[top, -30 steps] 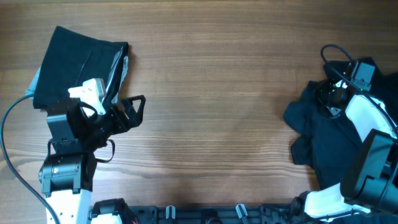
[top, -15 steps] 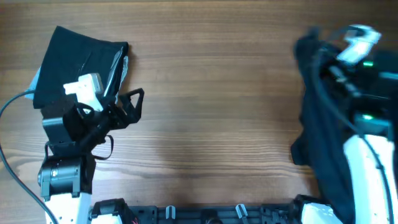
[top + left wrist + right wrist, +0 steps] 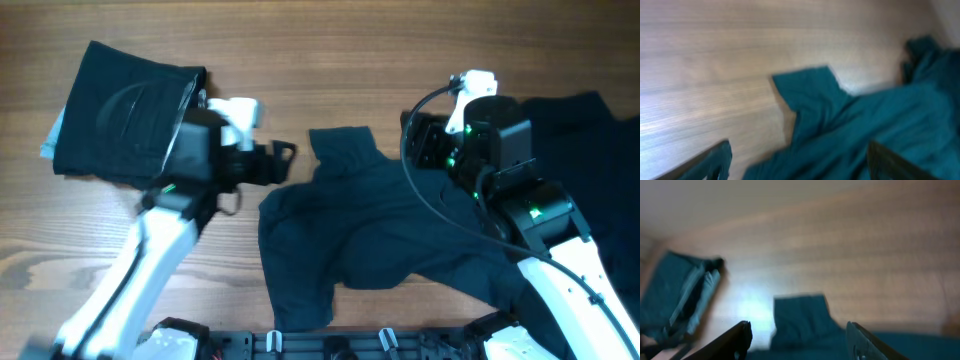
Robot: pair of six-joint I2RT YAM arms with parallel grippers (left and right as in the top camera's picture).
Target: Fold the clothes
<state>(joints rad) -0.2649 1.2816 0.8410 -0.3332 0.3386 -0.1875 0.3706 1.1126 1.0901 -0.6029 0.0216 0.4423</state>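
Left arm, right arm: white links, black joint housings; black cable loops beside right; green lights.

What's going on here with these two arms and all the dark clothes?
Two robot arms are folding clothes on a wooden table. One folded garment already lies at the far left. A second, crumpled garment sprawls across the middle. The left tool and right tool both hover near its upper edge, partly open and gripping nothing. More dark clothing waits at the right.
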